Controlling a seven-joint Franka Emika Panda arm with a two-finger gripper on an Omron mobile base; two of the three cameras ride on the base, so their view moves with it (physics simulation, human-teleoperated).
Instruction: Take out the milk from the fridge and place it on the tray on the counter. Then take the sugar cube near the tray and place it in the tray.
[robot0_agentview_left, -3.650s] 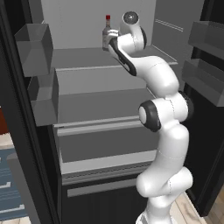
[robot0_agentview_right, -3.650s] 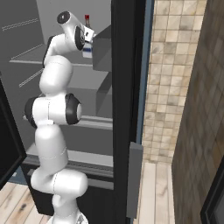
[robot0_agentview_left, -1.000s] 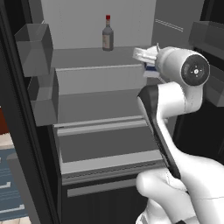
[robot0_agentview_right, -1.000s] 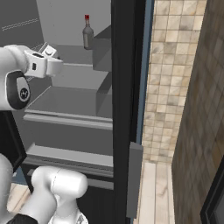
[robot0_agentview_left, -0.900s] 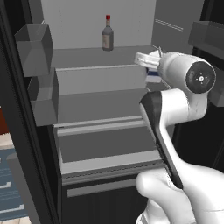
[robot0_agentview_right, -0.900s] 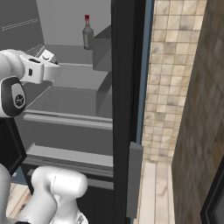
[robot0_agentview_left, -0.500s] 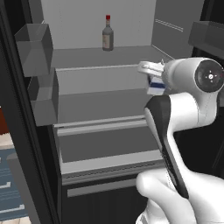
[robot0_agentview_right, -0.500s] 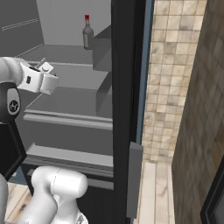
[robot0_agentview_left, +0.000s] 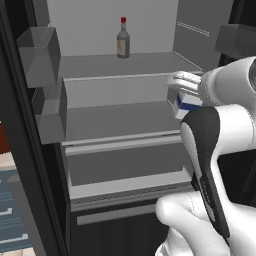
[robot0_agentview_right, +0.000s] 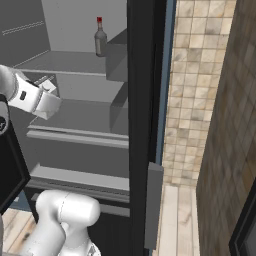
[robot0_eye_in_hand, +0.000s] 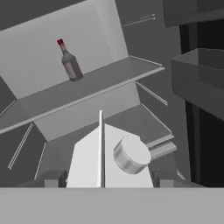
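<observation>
My gripper (robot0_agentview_left: 181, 89) is shut on the milk (robot0_agentview_left: 186, 101), a small white carton with a blue band, held in the air in front of the fridge (robot0_agentview_left: 120, 65) at the level of the middle shelf. From the right base the milk (robot0_agentview_right: 48, 104) sits tilted at the far left in the gripper (robot0_agentview_right: 44, 92). Along the hand, the milk's gable top and round cap (robot0_eye_in_hand: 104, 157) rise between the gripper's (robot0_eye_in_hand: 107, 180) two dark tips. The sugar cube is out of view.
A dark glass bottle (robot0_agentview_left: 123, 39) with a red cap stands at the back of the top shelf. Grey door bins (robot0_agentview_left: 42, 62) hang on the left, and more bins (robot0_agentview_left: 235, 40) on the right. The fridge's dark frame (robot0_agentview_right: 145, 125) and a tiled wall (robot0_agentview_right: 200, 75) stand to the right.
The arm has drawn the milk back out of the fridge, away from the bottle, rightward and lower in the left base view. The grip has not changed.
</observation>
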